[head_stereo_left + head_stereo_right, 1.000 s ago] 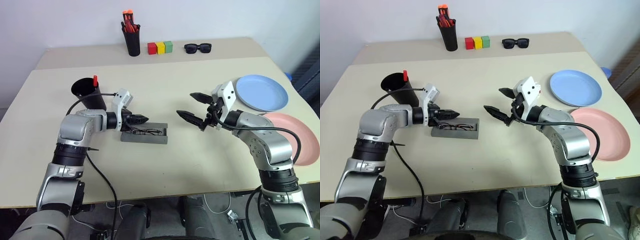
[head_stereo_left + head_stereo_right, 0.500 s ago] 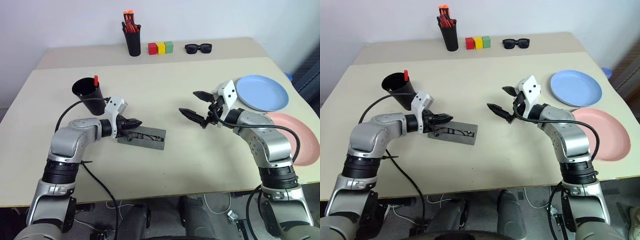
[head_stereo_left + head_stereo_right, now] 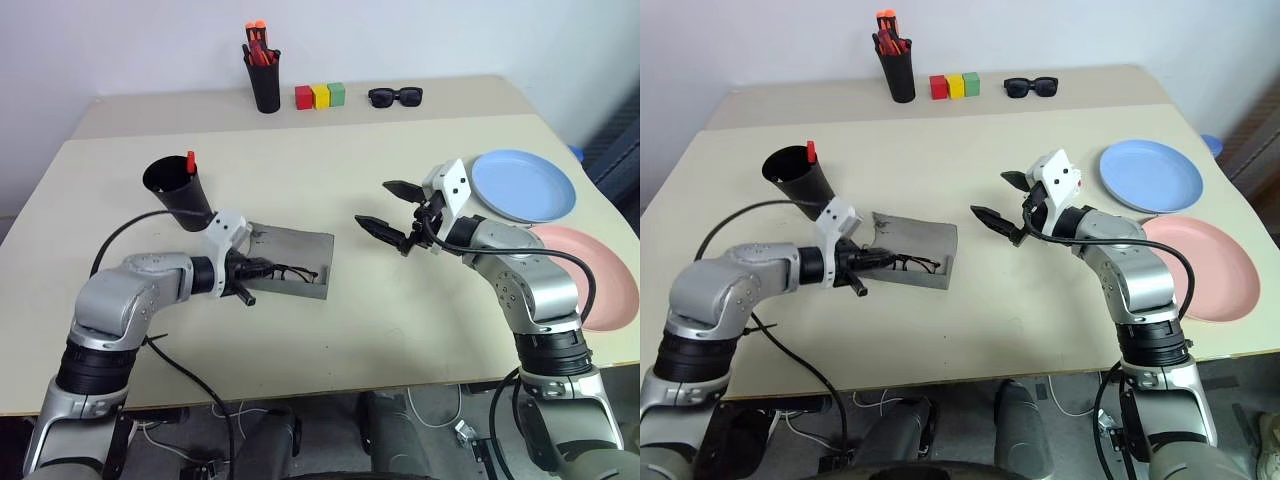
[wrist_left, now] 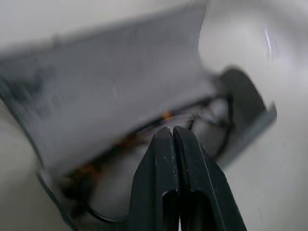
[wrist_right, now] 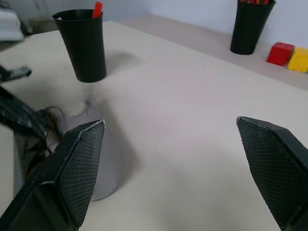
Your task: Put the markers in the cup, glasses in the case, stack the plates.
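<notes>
Left gripper (image 3: 246, 270): clenched, fingers pressed together with nothing between them, tips at the near edge of the open case.
Right gripper (image 3: 388, 208): released, jaws wide apart, hovering above the counter (image 3: 400, 330) between case and plates.
Case (image 3: 296, 262): grey, lid raised, lying mid-counter.
Glasses (image 3: 292, 273): inside the case tray.
Cup (image 3: 178, 190): black, upright, a red marker cap (image 3: 190, 159) sticking out of it, beyond the left gripper.
Plates: light blue plate (image 3: 524, 185) and pink plate (image 3: 600, 275) side by side, unstacked, at the right.
</notes>
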Motion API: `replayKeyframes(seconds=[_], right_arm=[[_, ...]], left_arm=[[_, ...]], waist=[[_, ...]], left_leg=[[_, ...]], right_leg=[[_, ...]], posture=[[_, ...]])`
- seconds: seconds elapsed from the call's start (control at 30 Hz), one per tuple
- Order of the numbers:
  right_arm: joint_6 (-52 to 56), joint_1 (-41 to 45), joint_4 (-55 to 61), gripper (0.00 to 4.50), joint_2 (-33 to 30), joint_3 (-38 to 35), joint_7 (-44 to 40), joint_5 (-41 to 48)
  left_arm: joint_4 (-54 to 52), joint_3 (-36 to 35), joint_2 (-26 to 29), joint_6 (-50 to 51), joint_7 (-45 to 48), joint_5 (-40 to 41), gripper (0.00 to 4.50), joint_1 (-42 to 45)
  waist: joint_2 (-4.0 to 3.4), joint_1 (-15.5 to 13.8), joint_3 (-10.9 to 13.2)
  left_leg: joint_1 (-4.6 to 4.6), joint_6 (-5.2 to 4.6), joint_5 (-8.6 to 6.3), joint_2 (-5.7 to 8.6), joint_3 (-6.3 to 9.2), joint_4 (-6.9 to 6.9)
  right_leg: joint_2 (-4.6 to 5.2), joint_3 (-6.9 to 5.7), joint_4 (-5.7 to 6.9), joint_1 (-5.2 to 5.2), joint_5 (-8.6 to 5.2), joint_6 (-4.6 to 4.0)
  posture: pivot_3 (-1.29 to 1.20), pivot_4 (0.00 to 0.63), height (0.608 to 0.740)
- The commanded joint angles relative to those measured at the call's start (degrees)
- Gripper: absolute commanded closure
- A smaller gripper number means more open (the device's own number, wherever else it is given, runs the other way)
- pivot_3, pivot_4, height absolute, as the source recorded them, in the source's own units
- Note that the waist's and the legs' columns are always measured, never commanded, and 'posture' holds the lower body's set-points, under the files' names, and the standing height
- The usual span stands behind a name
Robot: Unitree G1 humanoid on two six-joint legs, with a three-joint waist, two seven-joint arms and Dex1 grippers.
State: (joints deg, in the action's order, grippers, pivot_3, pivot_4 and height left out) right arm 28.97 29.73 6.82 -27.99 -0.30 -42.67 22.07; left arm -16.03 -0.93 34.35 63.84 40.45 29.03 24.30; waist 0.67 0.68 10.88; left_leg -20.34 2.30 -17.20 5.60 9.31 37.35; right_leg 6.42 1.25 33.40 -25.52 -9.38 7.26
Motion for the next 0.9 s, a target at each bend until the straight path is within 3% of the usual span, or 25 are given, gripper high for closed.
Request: replayKeyframes(seconds=[0.03, 0.3, 0.57, 0.77, 0.9], right_arm=[[-1.2, 1.6, 0.8, 0.00, 0.3, -0.1, -0.3, 0.2], [-1.9, 2.0, 0.2, 0.00, 0.8, 0.6, -0.4, -0.1], [-1.9, 2.2, 0.2, 0.00, 1.1, 0.8, 0.2, -0.3], [-1.4, 1.4, 1.5, 0.00, 0.8, 0.7, 0.9, -0.2], [-1.3, 0.6, 2.2, 0.00, 0.5, 0.5, 1.2, -0.1]], left_arm=[[0.8, -3.6, -3.8, -8.1, -4.3, -1.3, 4.48, 3.5], [7.8, -5.9, -8.9, -17.2, -8.5, -2.2, 4.48, 11.7], [28.0, -1.5, -13.6, -25.3, -12.0, -9.8, 4.48, 20.7], [36.3, 1.2, -15.1, -21.6, -7.9, -10.0, 4.48, 23.6], [36.1, 1.7, -13.9, -17.7, -5.6, -9.3, 4.48, 23.9]], waist=[[0.01, -0.3, 0.0], [0.01, 0.0, 0.0], [0.01, 0.0, 0.0], [0.01, 0.2, 0.0], [0.01, 0.3, 0.0]], left_leg=[[-0.01, 0.00, 0.00, 0.00, 0.02, 0.02], [-0.01, 0.11, 0.06, 0.01, -0.01, 0.07], [-0.02, 0.10, 0.06, 0.05, -0.01, 0.10], [-0.05, 0.31, 0.17, 0.06, -0.01, 0.09], [-0.04, 0.31, 0.17, 0.05, -0.01, 0.09]], right_leg=[[0.01, -0.01, -0.01, 0.02, 0.00, 0.00], [0.00, -0.01, -0.02, 0.03, 0.00, 0.00], [0.00, -0.02, -0.03, 0.06, 0.01, 0.00], [0.00, -0.02, -0.10, 0.05, 0.03, 0.04], [0.00, -0.02, -0.08, 0.04, 0.03, 0.04]], posture=[[0.00, 0.150, 0.740], [0.00, 0.150, 0.740], [0.00, 0.150, 0.740], [0.00, 0.150, 0.740], [0.00, 0.150, 0.740]])
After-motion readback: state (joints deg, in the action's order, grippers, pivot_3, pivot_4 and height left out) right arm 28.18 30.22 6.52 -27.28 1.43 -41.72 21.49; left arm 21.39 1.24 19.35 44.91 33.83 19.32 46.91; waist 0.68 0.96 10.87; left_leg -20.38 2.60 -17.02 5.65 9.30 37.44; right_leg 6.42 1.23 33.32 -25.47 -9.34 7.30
